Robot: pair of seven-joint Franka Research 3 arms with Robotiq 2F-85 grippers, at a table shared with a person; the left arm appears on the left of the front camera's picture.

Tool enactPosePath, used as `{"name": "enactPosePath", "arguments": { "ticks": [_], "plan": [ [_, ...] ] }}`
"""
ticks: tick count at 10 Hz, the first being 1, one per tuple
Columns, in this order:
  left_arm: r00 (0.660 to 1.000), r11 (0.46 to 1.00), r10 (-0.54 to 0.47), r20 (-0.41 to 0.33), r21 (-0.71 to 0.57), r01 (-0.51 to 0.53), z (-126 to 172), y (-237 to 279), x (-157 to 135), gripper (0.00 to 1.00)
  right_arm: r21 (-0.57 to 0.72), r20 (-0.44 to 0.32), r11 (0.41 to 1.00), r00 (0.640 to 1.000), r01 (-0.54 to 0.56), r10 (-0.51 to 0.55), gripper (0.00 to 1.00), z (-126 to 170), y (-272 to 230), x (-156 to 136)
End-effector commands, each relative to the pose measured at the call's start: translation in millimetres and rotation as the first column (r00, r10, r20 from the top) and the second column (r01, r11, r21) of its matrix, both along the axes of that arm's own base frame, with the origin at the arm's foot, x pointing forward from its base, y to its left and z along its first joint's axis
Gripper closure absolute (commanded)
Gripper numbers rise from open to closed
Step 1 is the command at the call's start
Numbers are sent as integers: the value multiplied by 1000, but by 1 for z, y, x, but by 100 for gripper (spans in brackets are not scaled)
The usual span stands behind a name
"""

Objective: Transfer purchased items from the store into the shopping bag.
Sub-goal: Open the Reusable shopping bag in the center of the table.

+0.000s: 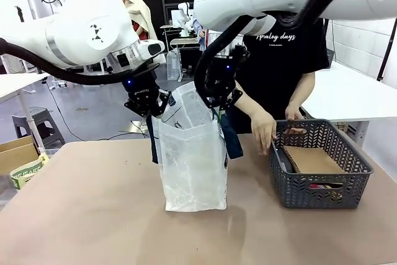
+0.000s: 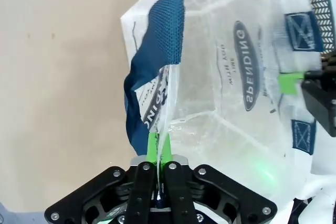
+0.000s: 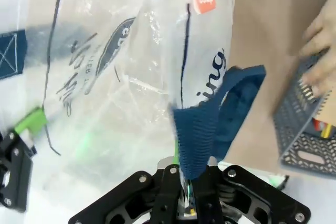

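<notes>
The shopping bag (image 1: 193, 159), translucent white with navy strap handles, stands upright on the table's middle. My left gripper (image 1: 152, 108) is shut on the bag's left rim; in the left wrist view the green pads (image 2: 153, 148) pinch the plastic edge beside a navy strap (image 2: 157, 51). My right gripper (image 1: 218, 100) is shut on the right rim, next to the other strap (image 3: 202, 124). The bag's mouth is held open between them. The purchased items lie mostly hidden in the basket; red and yellow bits (image 3: 321, 128) show through its lattice.
A dark grey lattice basket (image 1: 319, 181) stands at the right, with a brown flat piece (image 1: 313, 159) inside. The person stands across the table, one hand (image 1: 263, 131) on the basket's left rim, the other (image 1: 291, 114) over its far rim. A cardboard box (image 1: 22, 159) sits far left.
</notes>
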State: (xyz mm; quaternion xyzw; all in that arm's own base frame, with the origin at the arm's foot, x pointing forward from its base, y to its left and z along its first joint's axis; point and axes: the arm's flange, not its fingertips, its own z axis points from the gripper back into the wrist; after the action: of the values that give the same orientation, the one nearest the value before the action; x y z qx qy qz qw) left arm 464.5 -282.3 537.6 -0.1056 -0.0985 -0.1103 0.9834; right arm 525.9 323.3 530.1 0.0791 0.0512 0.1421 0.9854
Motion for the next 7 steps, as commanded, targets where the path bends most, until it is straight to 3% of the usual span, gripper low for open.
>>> {"name": "enactPosePath", "arguments": {
  "ticks": [1, 5, 7],
  "plan": [
    [1000, 999, 20, 7, 26, -20, -9, 7, -2, 100, -11, 62, 1000, 998, -20, 20, 100, -9, -20, -26],
    [999, 999, 43, 5, 13, -44, -7, 21, 1, 100, -1, 60, 1000, 998, 5, -5, 100, -2, -49, -36],
    [1000, 999, -3, -15, 32, 4, 5, 24, 5, 100, 34, 42, 999, 999, -11, 9, 100, 7, -55, -33]
  ]
}}
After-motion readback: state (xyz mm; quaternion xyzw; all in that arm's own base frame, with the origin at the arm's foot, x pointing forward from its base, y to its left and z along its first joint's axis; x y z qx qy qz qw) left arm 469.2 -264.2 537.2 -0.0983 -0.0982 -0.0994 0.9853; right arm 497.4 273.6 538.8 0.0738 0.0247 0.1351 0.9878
